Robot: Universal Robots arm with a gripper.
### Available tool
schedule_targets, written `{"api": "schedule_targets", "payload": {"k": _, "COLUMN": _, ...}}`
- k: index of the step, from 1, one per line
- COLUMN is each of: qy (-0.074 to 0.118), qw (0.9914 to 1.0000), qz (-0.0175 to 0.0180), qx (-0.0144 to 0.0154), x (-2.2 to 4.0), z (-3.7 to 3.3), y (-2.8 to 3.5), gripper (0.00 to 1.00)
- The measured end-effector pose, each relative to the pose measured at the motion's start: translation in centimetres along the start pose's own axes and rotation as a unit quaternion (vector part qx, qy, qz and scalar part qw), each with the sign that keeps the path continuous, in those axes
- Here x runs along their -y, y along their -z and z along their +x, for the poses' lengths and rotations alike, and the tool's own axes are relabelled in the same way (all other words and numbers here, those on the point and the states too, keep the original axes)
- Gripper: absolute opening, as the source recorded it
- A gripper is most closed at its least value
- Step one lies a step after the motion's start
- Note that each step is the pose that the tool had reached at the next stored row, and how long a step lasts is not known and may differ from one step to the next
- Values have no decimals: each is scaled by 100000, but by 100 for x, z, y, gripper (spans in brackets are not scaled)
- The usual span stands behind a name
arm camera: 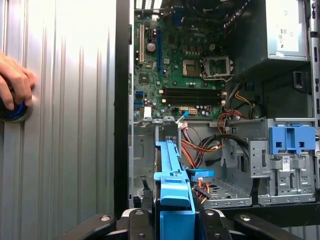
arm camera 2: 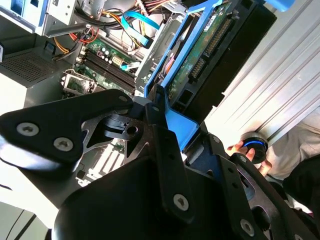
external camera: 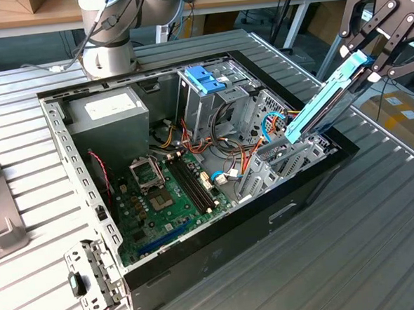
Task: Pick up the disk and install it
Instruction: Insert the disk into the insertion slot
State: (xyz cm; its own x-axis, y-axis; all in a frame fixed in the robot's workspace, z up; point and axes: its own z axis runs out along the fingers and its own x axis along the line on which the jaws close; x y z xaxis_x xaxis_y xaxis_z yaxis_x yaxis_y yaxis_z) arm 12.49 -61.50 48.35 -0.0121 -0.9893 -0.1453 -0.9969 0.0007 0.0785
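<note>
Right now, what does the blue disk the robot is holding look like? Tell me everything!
The disk is a thin, flat rectangle: a dark body inside a light blue plastic frame. In the second wrist view its green circuit board and connectors show. The robot's hand grips its upper end. It hangs tilted, lower end dipping into the open computer case beside a grey metal cage and coloured wires.

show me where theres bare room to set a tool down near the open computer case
Bare ribbed metal table lies on the exterior view's right of the black open computer case, and in front of it. Crowded: inside the case, around the green motherboard and cable bundle, and at its right rim, where the black gripper holds the light blue framed disk. A hand rests on the table.
</note>
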Motion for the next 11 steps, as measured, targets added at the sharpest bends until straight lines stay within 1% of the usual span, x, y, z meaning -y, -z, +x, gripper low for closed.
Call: {"api": "schedule_targets", "payload": {"k": 11, "qy": 7, "qw": 100000, "qz": 0, "qx": 59, "x": -53, "z": 3, "y": -19, "gripper": 37}}
